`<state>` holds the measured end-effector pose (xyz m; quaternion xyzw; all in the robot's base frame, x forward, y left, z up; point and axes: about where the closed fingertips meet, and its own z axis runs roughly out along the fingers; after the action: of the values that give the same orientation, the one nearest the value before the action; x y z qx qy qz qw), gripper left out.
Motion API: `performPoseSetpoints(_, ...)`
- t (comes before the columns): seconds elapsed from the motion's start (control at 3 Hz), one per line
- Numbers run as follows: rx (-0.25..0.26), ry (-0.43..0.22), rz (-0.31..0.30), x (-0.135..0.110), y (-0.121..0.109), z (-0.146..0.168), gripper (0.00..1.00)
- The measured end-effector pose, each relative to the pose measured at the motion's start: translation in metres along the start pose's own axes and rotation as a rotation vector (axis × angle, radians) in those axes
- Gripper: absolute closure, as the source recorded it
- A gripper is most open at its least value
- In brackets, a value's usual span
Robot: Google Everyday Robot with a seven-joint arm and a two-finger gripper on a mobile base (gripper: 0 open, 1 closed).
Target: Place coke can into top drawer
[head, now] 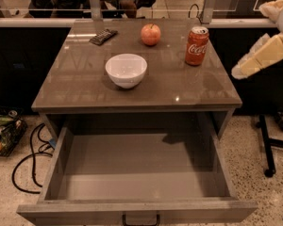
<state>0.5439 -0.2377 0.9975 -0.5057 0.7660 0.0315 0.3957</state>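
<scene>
Our claw (262, 55) hangs right of the coke can (196, 45), well apart from it and off the tabletop (85, 86); it is spread wide open. The can stands upright and untouched, the apple (151, 34) to its left. The top drawer (132, 173) gapes below and in front of the can, so we judge that grasping, carrying and placing all remain.

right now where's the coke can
In the camera view the coke can stands upright on the table, back right, just right of the apple. The pincer hangs beyond the table's right edge, apart from the can.
</scene>
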Motion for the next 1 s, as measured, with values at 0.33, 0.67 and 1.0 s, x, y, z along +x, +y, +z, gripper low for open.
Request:
performPoseSetpoints(0.33,0.062,-0.280,0.067,-0.028,-0.036,0.028,0.00)
performPoseSetpoints(0.67,0.110,-0.503,0.117,-0.060,-0.063,0.049,0.00)
performPoseSetpoints(1.0,0.109,-0.502,0.116,-0.060,-0.062,0.050,0.00)
